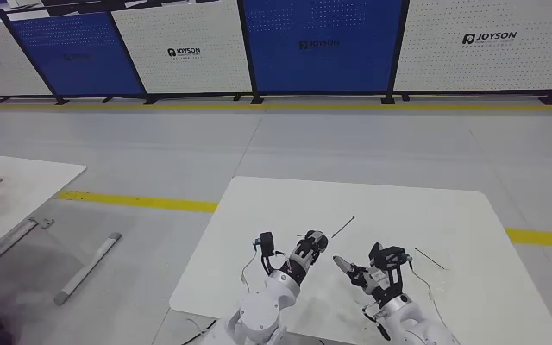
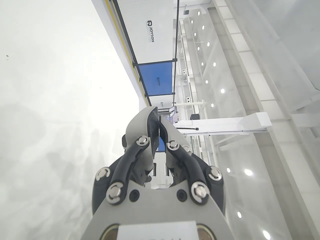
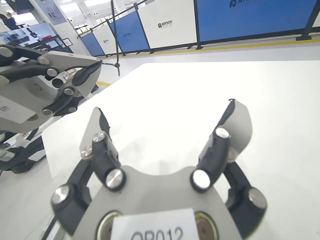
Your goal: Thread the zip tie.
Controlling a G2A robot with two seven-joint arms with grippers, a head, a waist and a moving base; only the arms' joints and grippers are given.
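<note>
The left gripper point(image 2: 158, 116) and right gripper point(image 3: 165, 104) match — pale grey fingers point(image 3: 241, 119) with black ribbed pads point(image 3: 104, 123), black link bars point(image 3: 212, 151), round silver screws point(image 3: 201, 178), a white label point(image 3: 155, 222).

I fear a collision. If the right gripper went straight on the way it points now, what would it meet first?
Probably the far barrier, beyond the table: nothing stands close ahead of the right gripper, fingers open, though depth is unclear. The left gripper, shut on the zip tie, sits off to one side.
</note>
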